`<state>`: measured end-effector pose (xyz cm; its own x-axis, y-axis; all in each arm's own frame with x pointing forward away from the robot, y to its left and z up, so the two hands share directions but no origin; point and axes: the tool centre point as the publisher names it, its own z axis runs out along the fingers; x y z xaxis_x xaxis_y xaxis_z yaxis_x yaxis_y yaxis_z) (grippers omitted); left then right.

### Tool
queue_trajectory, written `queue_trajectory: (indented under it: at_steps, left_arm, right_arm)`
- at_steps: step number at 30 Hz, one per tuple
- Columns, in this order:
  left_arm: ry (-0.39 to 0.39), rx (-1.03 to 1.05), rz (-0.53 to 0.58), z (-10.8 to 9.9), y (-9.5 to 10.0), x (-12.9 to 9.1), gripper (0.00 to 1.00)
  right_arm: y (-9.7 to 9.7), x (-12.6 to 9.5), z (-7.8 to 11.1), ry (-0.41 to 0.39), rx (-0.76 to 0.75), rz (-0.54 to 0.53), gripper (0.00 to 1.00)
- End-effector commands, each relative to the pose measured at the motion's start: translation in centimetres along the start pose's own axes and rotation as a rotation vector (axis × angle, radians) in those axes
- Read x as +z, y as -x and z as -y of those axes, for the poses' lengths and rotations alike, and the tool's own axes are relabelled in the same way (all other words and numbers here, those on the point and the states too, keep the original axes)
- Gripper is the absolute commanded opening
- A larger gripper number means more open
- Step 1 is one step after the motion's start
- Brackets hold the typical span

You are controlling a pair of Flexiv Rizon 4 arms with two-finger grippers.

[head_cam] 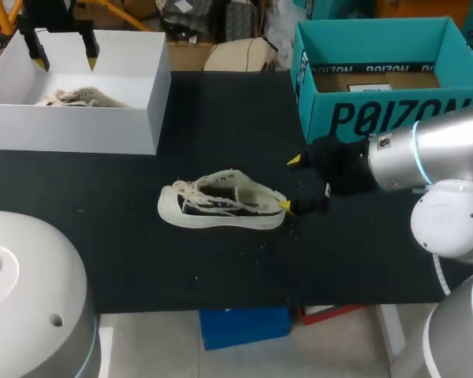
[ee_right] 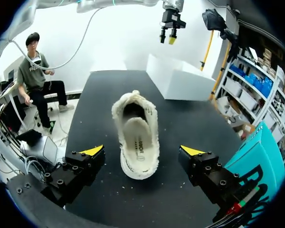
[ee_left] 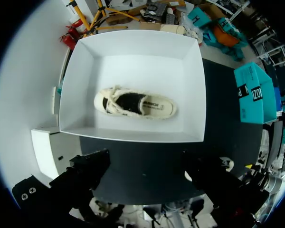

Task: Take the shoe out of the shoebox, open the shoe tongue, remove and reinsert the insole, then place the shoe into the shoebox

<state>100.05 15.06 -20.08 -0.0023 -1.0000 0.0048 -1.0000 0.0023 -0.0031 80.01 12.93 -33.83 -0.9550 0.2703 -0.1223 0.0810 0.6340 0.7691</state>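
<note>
big dark block letters run along the front wall of the teal box (head_cam: 355, 118) at the counter's far right. a white label (head_cam: 370, 87) with tiny dark print lies on the brown card inside it, too small for me to read. a short line of dark print stands on the insole (ee_right: 138, 142) of the loose shoe (ee_right: 133, 107) on the counter. a similar line stands inside the second shoe (ee_left: 133, 102) in the white box (ee_left: 133, 135). i cannot make out either line.

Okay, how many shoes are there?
2. One shoe on the table by the right gripper; a second shoe in the white shoebox under the left gripper. The teal box could hide more.
</note>
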Motion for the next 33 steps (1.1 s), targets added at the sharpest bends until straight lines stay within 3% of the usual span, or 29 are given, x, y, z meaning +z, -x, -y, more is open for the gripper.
queue_trajectory:
  at_steps: [1,19,33]
  left_arm:
    - [0.001,-0.001,0.002,0.0,0.0,0.0,1.0]
    - [0.001,-0.001,0.002,0.0,0.0,0.0,1.0]
    - [0.001,-0.001,0.002,0.0,0.0,0.0,1.0]
  right_arm:
    - [-0.6,2.8,0.9,0.028,0.012,0.019,1.0]
    - [-0.8,6.2,2.9,0.052,0.057,-0.018,1.0]
    - [-1.0,7.4,4.0,0.068,0.089,-0.029,1.0]
